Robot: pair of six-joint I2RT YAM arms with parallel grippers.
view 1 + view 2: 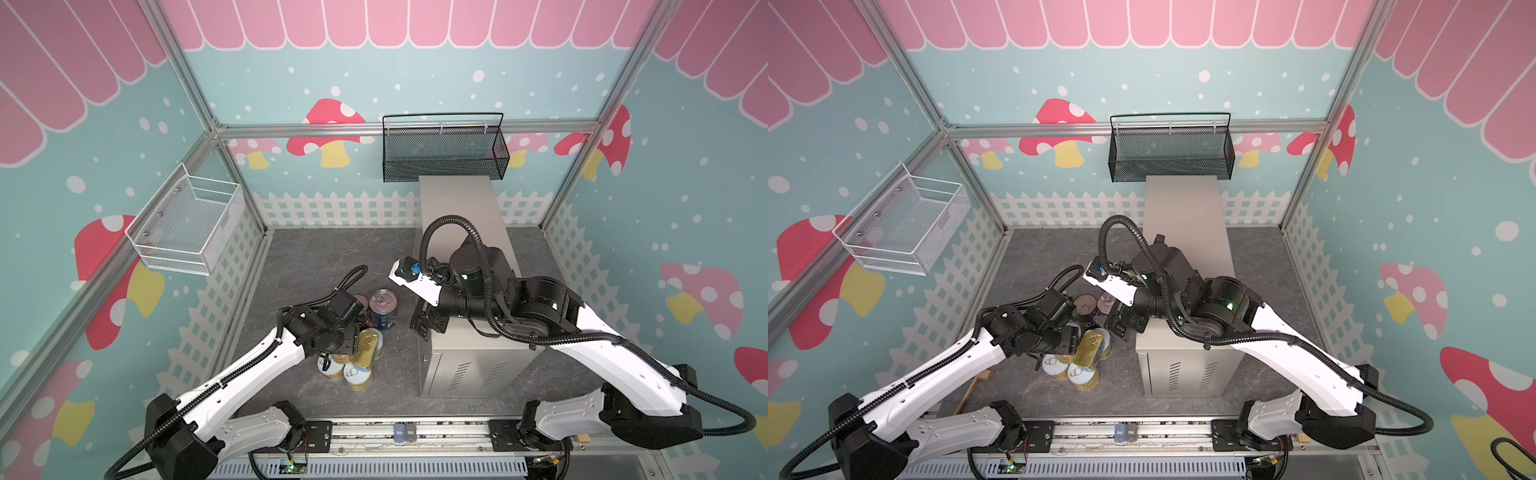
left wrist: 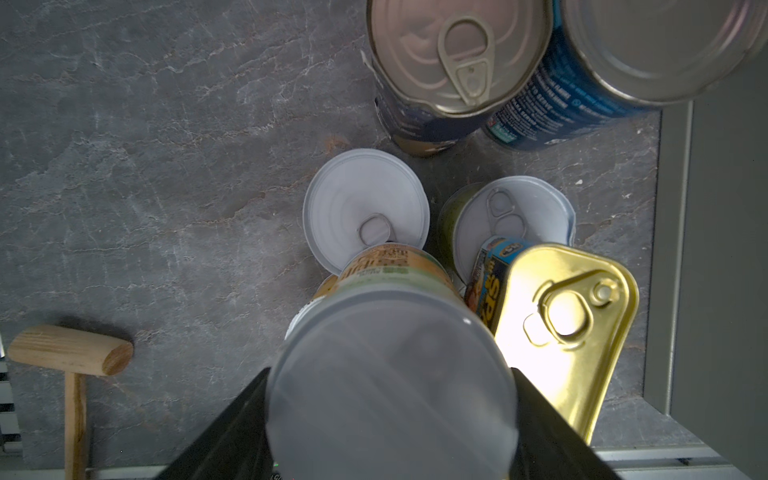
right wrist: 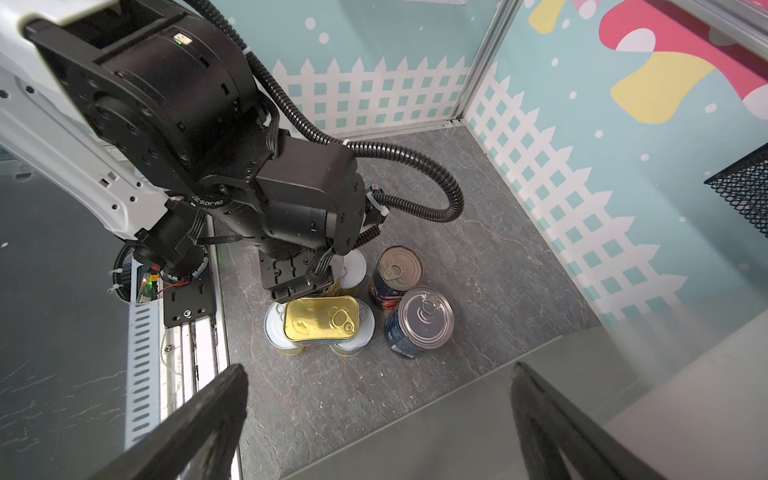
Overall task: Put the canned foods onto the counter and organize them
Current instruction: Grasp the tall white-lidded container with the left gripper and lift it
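The canned foods stand clustered on the grey floor left of the counter (image 1: 457,208). Two dark-blue cans (image 1: 384,305) (image 3: 419,320) are at the back. The flat gold tin (image 1: 368,347) (image 3: 320,318) lies on top of yellow-labelled cans (image 1: 357,374). My left gripper (image 2: 390,374) reaches down into the cluster, its jaws shut on one yellow-labelled can (image 2: 390,324) that fills the space between both fingers. My right gripper (image 3: 378,374) (image 1: 428,324) hangs open and empty over the counter's left edge, near its front end.
A wooden mallet (image 2: 70,349) (image 1: 973,388) lies on the floor, front left of the cans. A black mesh basket (image 1: 444,153) hangs on the back wall above the counter's far end. A white wire basket (image 1: 187,224) hangs on the left wall.
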